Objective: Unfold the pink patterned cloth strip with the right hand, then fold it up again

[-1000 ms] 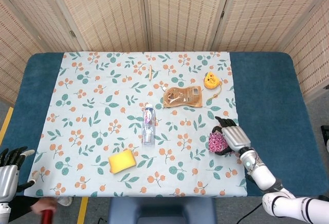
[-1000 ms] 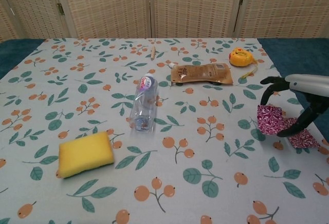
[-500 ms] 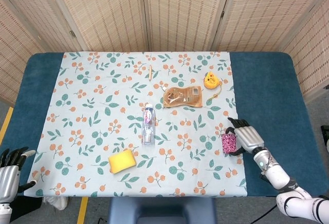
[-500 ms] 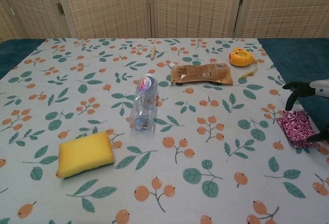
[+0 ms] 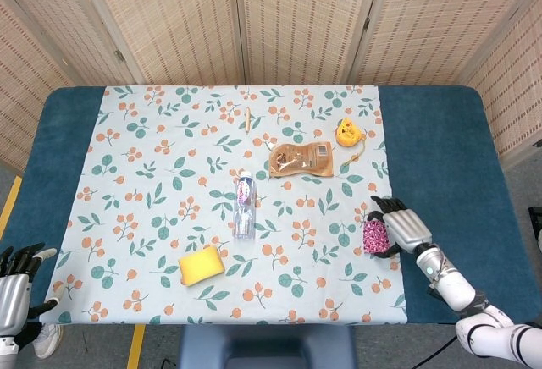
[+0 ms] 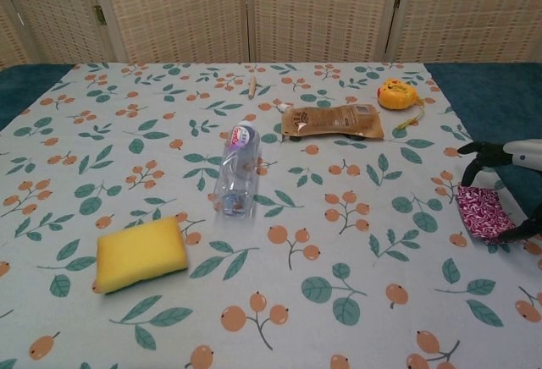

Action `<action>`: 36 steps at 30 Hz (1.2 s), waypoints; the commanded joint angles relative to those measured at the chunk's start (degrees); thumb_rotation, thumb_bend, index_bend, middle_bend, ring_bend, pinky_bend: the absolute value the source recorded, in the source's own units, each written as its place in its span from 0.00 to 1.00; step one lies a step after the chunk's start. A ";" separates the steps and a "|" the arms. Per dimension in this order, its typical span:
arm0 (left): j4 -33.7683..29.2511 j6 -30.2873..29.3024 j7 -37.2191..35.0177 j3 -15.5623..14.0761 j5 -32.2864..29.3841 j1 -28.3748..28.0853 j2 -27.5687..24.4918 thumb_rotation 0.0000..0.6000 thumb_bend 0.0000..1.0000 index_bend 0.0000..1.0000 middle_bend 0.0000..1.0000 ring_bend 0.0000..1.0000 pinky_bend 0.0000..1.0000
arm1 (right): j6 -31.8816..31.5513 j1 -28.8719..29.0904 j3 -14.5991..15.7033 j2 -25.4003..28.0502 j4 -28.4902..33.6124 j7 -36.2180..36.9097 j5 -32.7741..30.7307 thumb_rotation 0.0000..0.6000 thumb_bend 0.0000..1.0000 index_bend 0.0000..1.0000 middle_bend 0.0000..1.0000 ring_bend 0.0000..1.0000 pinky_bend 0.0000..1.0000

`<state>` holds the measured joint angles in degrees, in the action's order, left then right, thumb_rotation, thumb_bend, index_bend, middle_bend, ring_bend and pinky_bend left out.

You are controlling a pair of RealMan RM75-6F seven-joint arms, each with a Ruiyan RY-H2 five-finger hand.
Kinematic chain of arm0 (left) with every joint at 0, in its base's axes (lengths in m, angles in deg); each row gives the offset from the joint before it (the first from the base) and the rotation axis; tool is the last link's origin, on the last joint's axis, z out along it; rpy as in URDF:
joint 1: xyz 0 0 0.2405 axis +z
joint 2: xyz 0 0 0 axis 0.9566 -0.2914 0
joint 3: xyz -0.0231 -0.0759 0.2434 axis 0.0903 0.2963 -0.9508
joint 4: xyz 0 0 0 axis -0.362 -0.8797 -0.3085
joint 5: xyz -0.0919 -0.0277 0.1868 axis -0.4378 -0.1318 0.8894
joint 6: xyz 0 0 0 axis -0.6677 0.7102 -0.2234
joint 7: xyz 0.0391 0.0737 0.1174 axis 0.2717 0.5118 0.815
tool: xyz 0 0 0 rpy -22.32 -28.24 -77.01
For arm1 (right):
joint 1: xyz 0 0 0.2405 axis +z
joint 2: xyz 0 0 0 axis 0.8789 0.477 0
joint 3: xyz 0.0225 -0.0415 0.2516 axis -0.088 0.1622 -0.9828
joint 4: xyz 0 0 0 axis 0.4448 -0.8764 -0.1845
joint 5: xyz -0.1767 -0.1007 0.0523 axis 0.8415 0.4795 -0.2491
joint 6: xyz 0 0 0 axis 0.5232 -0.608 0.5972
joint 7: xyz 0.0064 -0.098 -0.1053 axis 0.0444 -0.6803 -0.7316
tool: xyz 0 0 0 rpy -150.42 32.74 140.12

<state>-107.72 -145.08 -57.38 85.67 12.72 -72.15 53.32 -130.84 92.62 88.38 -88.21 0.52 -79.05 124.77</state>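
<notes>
The pink patterned cloth strip (image 5: 375, 235) lies folded near the right edge of the floral tablecloth (image 5: 169, 174), well apart from the water bottle (image 5: 245, 206). The right hand (image 5: 400, 228) arches over it, fingers (image 6: 476, 151) spread and touching its edges. The left hand (image 5: 15, 289) rests off the table's corner, fingers apart, holding nothing.

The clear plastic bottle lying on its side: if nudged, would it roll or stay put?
The bottle lies on its rounded side, so a sideways push would probably roll it. It looks clear and possibly empty, so likely light. The flat tablecloth offers little to stop it.
</notes>
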 commanded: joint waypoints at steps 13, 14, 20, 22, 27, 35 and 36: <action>-0.13 -0.01 0.27 0.02 -0.05 0.11 -0.07 1.00 0.33 0.28 0.19 0.15 0.00 | 0.58 0.30 0.77 0.11 -1.88 1.28 2.79 0.85 0.17 0.24 0.02 0.00 0.00; -0.19 -0.02 0.32 0.05 -0.07 0.11 -0.09 1.00 0.33 0.28 0.19 0.15 0.00 | 0.49 0.36 0.88 0.10 -2.16 1.47 3.24 0.85 0.17 0.24 0.02 0.00 0.00; -0.58 0.00 0.77 0.00 0.02 0.10 -0.14 1.00 0.33 0.28 0.19 0.15 0.00 | 0.26 0.73 1.45 -0.09 -3.96 2.70 5.47 0.85 0.17 0.23 0.02 0.00 0.00; -0.70 0.00 0.88 0.01 -0.03 0.12 -0.18 1.00 0.33 0.28 0.19 0.15 0.00 | 0.08 0.80 1.62 -0.30 -4.61 3.23 6.14 0.84 0.17 0.23 0.02 0.00 0.00; -0.89 -0.05 1.10 0.00 0.05 0.13 -0.23 1.00 0.33 0.28 0.19 0.15 0.00 | -0.39 0.93 2.11 -0.95 -6.21 4.30 7.70 0.84 0.17 0.22 0.02 0.00 0.00; -1.12 -0.08 1.25 0.01 0.00 0.19 -0.35 1.00 0.33 0.28 0.19 0.15 0.00 | -1.55 0.97 2.66 -1.18 -7.72 5.89 9.63 0.84 0.17 0.22 0.02 0.00 0.00; -1.15 -0.10 1.23 0.03 0.00 0.19 -0.38 1.00 0.33 0.28 0.19 0.15 0.00 | -1.84 0.89 2.65 -1.02 -7.58 6.07 9.73 0.85 0.17 0.22 0.02 0.00 0.00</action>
<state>-108.86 -145.18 -56.16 85.70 12.71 -71.95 52.94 -132.52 93.56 91.00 -89.33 -7.11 -73.12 134.38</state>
